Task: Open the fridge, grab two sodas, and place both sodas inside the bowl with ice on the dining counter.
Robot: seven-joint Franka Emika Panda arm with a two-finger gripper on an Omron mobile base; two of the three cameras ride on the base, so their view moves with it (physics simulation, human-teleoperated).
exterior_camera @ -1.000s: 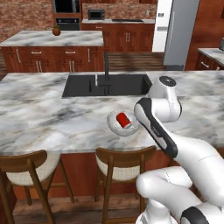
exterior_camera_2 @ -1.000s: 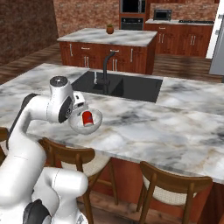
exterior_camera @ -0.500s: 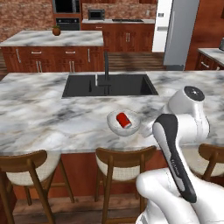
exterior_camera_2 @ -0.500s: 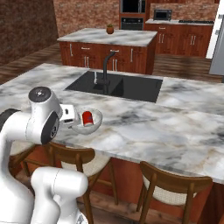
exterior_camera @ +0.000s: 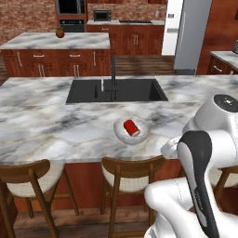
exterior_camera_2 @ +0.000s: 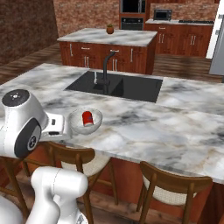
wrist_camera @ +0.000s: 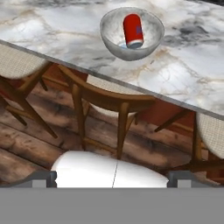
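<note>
Marble dining counter (exterior_camera: pixel 56 125) bears bowl (exterior_camera: pixel 122 135) holding red soda (exterior_camera: pixel 131 128).

No text, label or number can be read; a blue patch on the red can (wrist_camera: pixel 133 29) stays illegible.

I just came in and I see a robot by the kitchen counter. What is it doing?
The robot is putting sodas into a bowl of ice on the dining counter. One red soda can already lies inside the bowl. The gripper is open and holds nothing, and the arm is pulled back from the counter, above the wooden stools. The purple soda isn't in the bowl yet. The grey fridge stands at the back of the kitchen.
</note>
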